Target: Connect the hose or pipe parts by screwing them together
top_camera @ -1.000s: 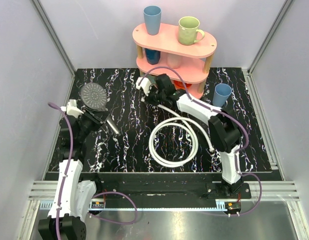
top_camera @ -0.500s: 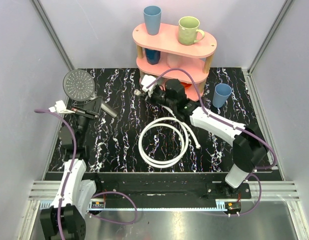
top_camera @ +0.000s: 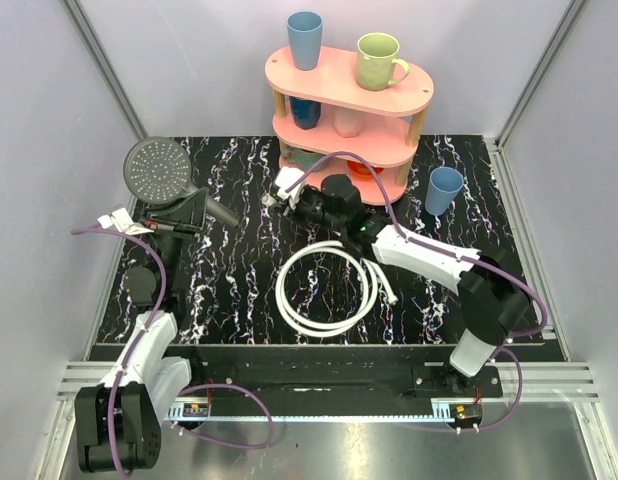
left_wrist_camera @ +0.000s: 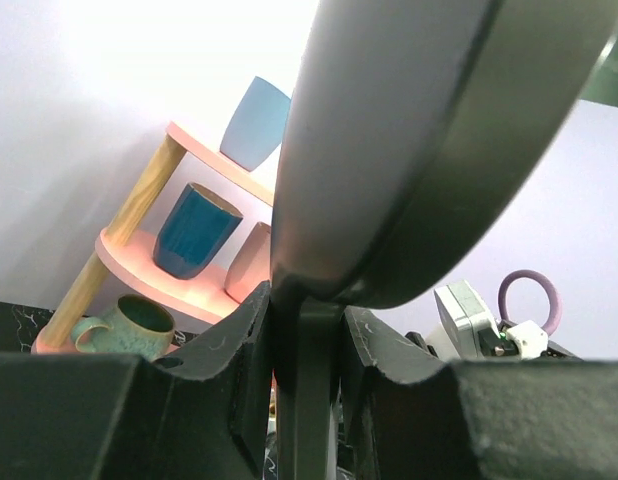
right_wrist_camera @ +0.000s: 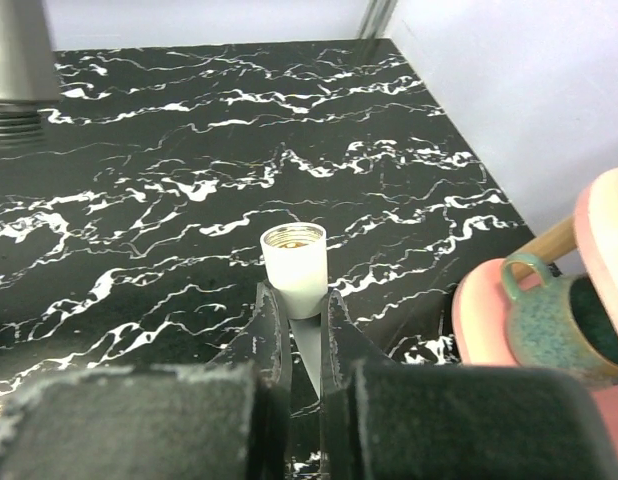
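The grey round-faced shower head [top_camera: 157, 170] is held up at the left over the black marbled table. My left gripper [top_camera: 182, 211] is shut on its dark handle [top_camera: 221, 213], which points right. In the left wrist view the head [left_wrist_camera: 419, 150] fills the top and the handle [left_wrist_camera: 307, 390] is pinched between the fingers. The white hose [top_camera: 324, 290] lies coiled mid-table. My right gripper [top_camera: 292, 197] is shut on its white end fitting [right_wrist_camera: 294, 262], open threaded mouth facing left. The handle's threaded end [right_wrist_camera: 19, 80] shows at the top left of the right wrist view, apart from the fitting.
A pink three-tier shelf [top_camera: 347, 95] with several cups stands at the back, close behind the right gripper. A green mug [right_wrist_camera: 549, 325] sits on its lowest tier. A blue cup [top_camera: 444, 188] stands on the table at the right. Grey walls close in both sides.
The left arm lifted the shower head and swung it up and left, handle now pointing right. The right gripper carried the hose end leftward, dragging the coil a little left.
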Controlling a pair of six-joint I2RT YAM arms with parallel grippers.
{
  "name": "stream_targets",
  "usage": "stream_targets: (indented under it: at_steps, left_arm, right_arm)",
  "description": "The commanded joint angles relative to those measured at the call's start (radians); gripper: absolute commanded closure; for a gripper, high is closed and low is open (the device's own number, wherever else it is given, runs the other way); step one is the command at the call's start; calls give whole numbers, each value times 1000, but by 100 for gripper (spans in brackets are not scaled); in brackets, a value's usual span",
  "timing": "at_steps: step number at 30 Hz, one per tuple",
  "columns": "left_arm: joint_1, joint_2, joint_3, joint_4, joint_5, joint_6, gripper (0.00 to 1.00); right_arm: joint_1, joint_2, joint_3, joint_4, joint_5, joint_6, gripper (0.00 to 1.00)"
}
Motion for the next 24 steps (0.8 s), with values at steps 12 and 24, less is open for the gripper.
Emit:
stream_targets:
  at_steps: [12, 24]
  left_arm:
    - [-14, 37, -9, 280, -25, 72, 100]
    - [-14, 80, 7, 285, -3, 100, 100]
  right_arm:
    - [95, 23, 17, 89, -60, 130, 100]
    - [116, 25, 18, 97, -98, 198, 100]
